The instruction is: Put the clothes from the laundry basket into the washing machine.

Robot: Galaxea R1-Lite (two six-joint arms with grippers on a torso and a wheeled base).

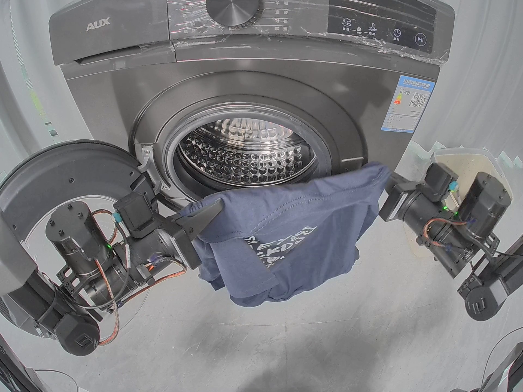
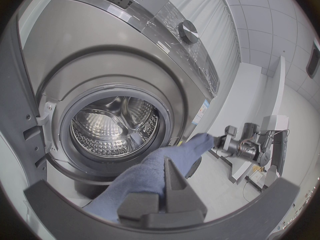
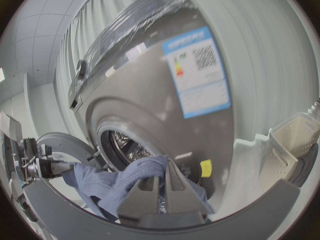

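Observation:
A blue T-shirt with white print hangs stretched between my two grippers, just in front of the washing machine's open drum. My left gripper is shut on the shirt's left end. On the other side, my right gripper is shut on the right end. The shirt's lower part sags below the door opening. The round door is swung open to the left. The drum looks bare inside.
A beige laundry basket stands on the floor to the right of the machine, behind my right arm; its perforated wall shows in the right wrist view. Grey floor lies open in front of the machine.

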